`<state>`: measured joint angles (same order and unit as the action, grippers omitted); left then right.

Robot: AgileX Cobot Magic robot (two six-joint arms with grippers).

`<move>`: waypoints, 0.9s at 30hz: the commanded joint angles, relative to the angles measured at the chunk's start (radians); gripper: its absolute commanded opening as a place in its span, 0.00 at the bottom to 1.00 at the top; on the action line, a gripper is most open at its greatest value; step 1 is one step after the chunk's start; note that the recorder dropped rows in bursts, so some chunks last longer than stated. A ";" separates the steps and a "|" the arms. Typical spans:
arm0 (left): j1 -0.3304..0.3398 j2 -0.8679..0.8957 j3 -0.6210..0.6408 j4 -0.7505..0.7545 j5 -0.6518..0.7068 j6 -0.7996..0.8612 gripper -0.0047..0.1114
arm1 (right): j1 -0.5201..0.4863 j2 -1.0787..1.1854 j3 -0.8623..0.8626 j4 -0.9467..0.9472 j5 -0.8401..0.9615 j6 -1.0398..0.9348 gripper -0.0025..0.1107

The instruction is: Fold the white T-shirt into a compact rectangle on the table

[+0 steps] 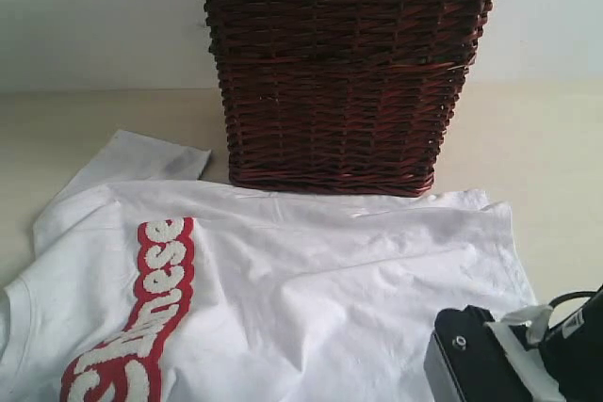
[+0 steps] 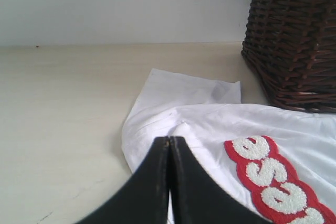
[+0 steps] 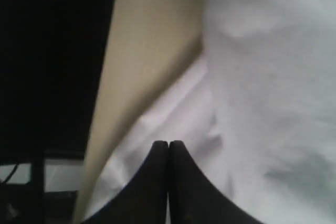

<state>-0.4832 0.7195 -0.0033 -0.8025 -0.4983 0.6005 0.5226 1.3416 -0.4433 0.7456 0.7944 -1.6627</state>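
Note:
The white T-shirt (image 1: 330, 280) lies spread on the cream table (image 1: 546, 157), front up, with red-edged fuzzy lettering (image 1: 141, 327) at the left and one sleeve (image 1: 141, 162) pointing toward the back. In the left wrist view my left gripper (image 2: 169, 139) is shut, its tips over a small raised fold of the T-shirt (image 2: 210, 119) near the shoulder; no cloth shows between the fingers. My right gripper (image 3: 168, 142) is also shut, hovering over the T-shirt (image 3: 262, 77) close to its edge. Only the right arm's black body (image 1: 509, 355) appears in the exterior view.
A dark brown wicker basket (image 1: 344, 72) with a lace-trimmed liner stands right behind the shirt, also seen in the left wrist view as the basket (image 2: 294, 35). Bare table (image 2: 63, 103) stretches beside the sleeve. In the right wrist view the table (image 3: 147, 51) ends at a dark drop-off (image 3: 52, 77).

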 commanded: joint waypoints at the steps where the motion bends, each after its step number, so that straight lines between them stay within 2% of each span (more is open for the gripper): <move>1: -0.006 -0.004 0.003 0.005 -0.004 -0.003 0.04 | 0.000 0.036 0.008 0.046 -0.183 0.035 0.02; 5: -0.006 -0.004 0.003 0.005 -0.004 -0.003 0.04 | 0.000 0.110 0.008 0.021 -0.076 0.033 0.02; 9: -0.006 -0.004 0.003 0.005 -0.004 -0.003 0.04 | 0.000 0.185 0.008 -0.074 -0.100 0.103 0.02; 13: -0.006 -0.004 0.003 0.005 -0.004 -0.003 0.04 | 0.000 0.237 0.008 -0.395 -0.118 0.354 0.02; 14: -0.006 -0.004 0.003 0.005 -0.004 -0.003 0.04 | 0.000 0.242 0.008 -0.550 -0.130 0.469 0.02; 17: -0.006 -0.004 0.003 0.005 -0.004 -0.003 0.04 | 0.000 0.242 0.008 -0.864 -0.114 0.700 0.02; 22: -0.006 -0.004 0.003 0.005 -0.004 -0.003 0.04 | 0.000 0.242 0.008 -1.074 0.067 0.722 0.02; 25: -0.006 -0.004 0.003 0.005 -0.004 -0.003 0.04 | 0.000 0.224 0.008 -1.160 0.038 0.876 0.02; 27: -0.006 -0.004 0.003 0.005 -0.004 -0.003 0.04 | 0.000 0.189 0.008 -1.130 -0.020 0.870 0.02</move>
<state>-0.4832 0.7195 -0.0033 -0.8025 -0.4983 0.6005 0.5226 1.5670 -0.4393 -0.3843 0.8331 -0.8216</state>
